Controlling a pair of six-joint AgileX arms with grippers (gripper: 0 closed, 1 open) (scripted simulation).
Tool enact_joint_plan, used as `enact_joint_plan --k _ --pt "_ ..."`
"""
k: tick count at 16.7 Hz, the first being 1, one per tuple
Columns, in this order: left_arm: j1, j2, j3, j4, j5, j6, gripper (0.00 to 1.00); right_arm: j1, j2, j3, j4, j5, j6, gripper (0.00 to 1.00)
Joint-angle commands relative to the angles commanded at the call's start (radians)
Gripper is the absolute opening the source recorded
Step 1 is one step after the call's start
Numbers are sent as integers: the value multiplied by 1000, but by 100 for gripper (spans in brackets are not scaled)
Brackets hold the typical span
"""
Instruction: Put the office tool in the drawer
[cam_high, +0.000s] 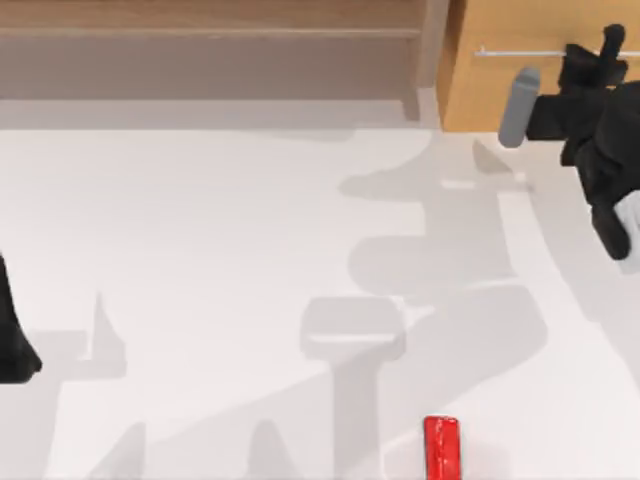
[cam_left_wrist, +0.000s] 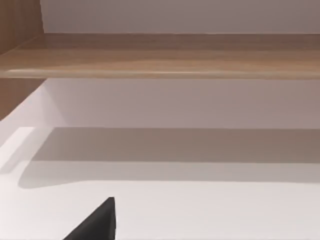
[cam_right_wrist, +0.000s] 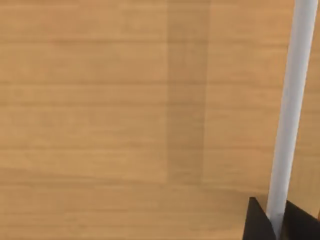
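Observation:
The office tool (cam_high: 441, 445), a small glossy red block, lies flat near the table's front edge, right of centre. The drawer (cam_high: 480, 90) stands at the back right, its orange-tan front facing out, with a thin silver handle (cam_high: 520, 52) across it. My right gripper (cam_high: 608, 45) is at the right end of that bar. In the right wrist view the wooden drawer front (cam_right_wrist: 125, 100) is very close. There my right gripper (cam_right_wrist: 277, 220) has a dark fingertip pressed against each side of the handle (cam_right_wrist: 295, 100). My left arm (cam_high: 15, 340) rests parked at the table's left edge.
A long, duller brown wooden shelf (cam_high: 200, 40) runs along the back left and also appears in the left wrist view (cam_left_wrist: 160, 55). A grey round-ended cylinder (cam_high: 518, 105) juts out beside my right arm, in front of the drawer. White tabletop (cam_high: 250, 250) stretches between the shelf and the red block.

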Motion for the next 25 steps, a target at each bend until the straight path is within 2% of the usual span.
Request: enact_joint_plan --k 9,17,25 --pt "0 0 0 0 0 0 100 4 0 -5 0 0 3 0" --pt "0 0 0 0 0 0 100 36 -108 -265 143 31 -2 0" --pt "0 0 0 0 0 0 100 42 -123 -325 173 44 3 0"
